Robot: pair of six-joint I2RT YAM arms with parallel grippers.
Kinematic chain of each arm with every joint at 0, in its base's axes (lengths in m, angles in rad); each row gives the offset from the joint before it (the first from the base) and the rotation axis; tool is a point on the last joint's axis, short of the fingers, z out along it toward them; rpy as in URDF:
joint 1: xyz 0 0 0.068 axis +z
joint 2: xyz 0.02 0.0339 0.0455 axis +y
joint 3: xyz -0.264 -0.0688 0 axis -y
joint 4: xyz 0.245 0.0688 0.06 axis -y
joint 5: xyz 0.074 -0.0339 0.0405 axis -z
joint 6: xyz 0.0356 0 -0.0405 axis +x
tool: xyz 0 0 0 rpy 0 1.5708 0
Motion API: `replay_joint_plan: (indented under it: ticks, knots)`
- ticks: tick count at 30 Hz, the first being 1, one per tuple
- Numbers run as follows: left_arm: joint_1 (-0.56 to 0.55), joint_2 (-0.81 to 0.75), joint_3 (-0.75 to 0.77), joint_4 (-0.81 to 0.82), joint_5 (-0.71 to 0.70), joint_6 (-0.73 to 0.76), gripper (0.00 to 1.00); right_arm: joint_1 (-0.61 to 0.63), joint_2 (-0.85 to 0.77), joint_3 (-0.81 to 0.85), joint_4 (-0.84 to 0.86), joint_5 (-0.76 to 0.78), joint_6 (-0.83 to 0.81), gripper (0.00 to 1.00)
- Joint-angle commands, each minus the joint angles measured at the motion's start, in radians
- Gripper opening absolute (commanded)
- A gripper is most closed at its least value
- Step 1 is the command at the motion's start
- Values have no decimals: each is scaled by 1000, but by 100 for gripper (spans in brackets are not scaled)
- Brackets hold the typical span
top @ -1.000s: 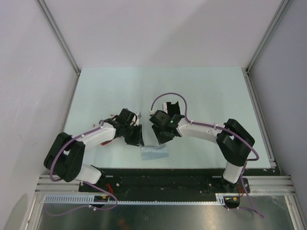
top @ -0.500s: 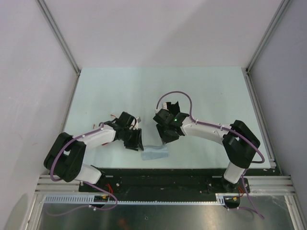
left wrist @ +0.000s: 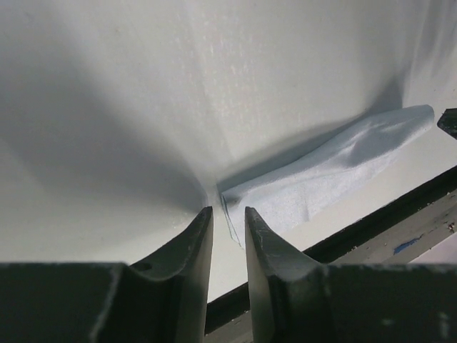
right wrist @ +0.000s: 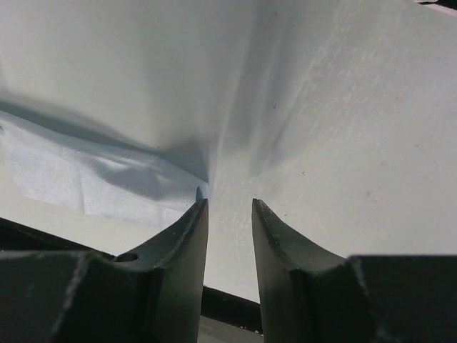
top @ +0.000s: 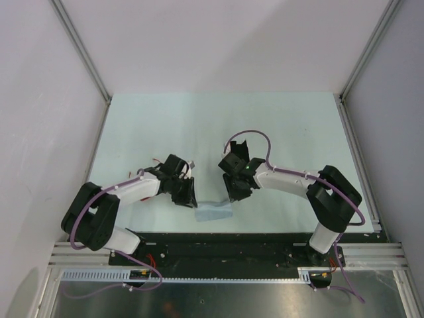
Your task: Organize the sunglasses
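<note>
A light-blue cloth (top: 213,212) lies rumpled near the table's front edge, between my two grippers. My left gripper (top: 187,197) stands at its left end. In the left wrist view the left gripper (left wrist: 225,209) has a narrow gap between its jaws, and the corner of the cloth (left wrist: 335,161) lies just at the fingertips. My right gripper (top: 237,194) is at the cloth's right end. The right gripper (right wrist: 230,201) is slightly open over bare table, its left fingertip touching the edge of the cloth (right wrist: 86,175). The sunglasses are out of view.
A black rail (top: 218,242) runs along the table's near edge just in front of the cloth, seen in the left wrist view as a dark rail (left wrist: 357,229). Grey walls with metal frame posts (top: 83,53) enclose the pale table (top: 285,126) on three sides.
My right gripper has moved right, down to the cloth's right end. The left gripper has edged toward the cloth and its jaws have narrowed.
</note>
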Motion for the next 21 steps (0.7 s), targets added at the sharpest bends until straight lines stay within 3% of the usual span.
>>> replay_joint_plan:
  ticks: [1,21]
  knots:
    - [2,10,29,41,-3,-26,29,-11,-35,-19,56,-24,25,35]
    - [2,39,44,61,23,-32,22,-22,-59,-35,96,-70,25,36]
